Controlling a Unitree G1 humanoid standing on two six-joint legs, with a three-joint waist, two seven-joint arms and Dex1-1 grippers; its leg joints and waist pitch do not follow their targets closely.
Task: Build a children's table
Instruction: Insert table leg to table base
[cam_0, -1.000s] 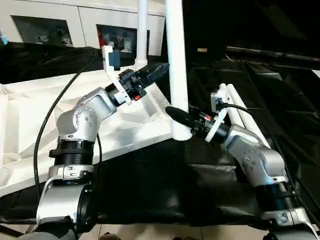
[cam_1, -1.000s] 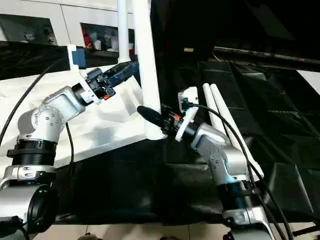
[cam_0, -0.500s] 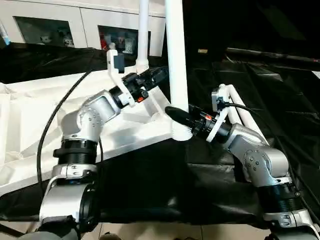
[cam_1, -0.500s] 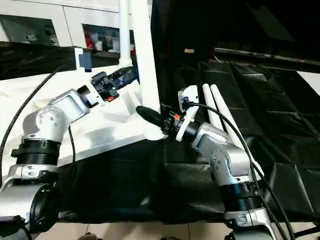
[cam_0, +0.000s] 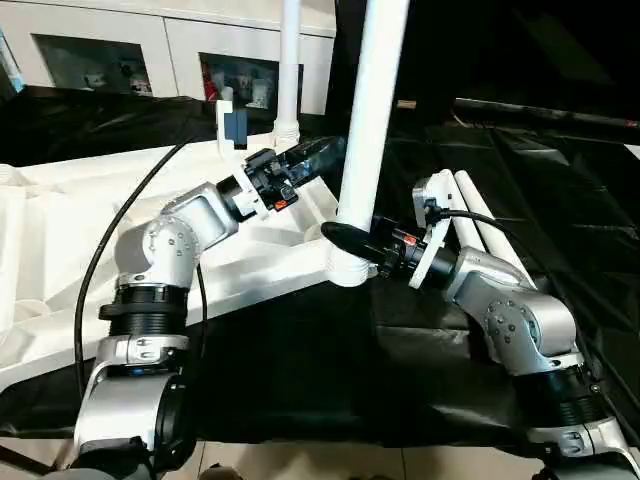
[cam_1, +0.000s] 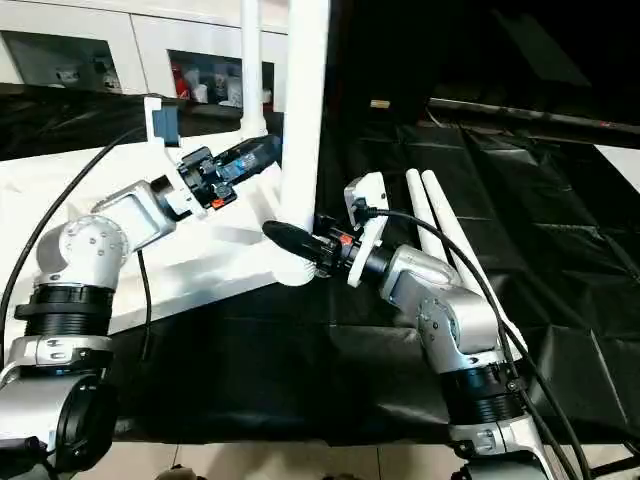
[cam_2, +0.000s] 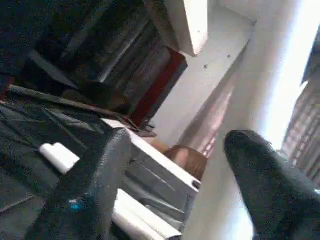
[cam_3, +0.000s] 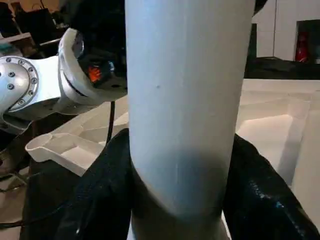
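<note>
The children's table top (cam_0: 60, 230) lies upside down, white, on the black-covered work table. A white leg (cam_0: 372, 100) is held at the near corner, out of its socket (cam_0: 345, 268), leaning to the right at the top. My right gripper (cam_0: 347, 240) is shut on this leg just above its lower end, with a finger (cam_3: 100, 190) on each side of the tube. My left gripper (cam_0: 328, 150) is open just left of the leg, its fingers (cam_2: 95, 190) wide apart around nothing. Another leg (cam_0: 290, 60) stands upright in the far corner. Two more legs (cam_0: 480, 215) lie on the black cover behind my right arm.
White cabinets with glass doors (cam_0: 90, 60) line the back wall. A black cable (cam_0: 100, 250) loops from my left arm over the table top. The black cover (cam_0: 300, 370) runs to the work table's front edge, with the floor (cam_0: 300, 465) below.
My left gripper has opened and come off the leg. The leg's top has tipped over to the right, while my right gripper keeps its hold near the base.
</note>
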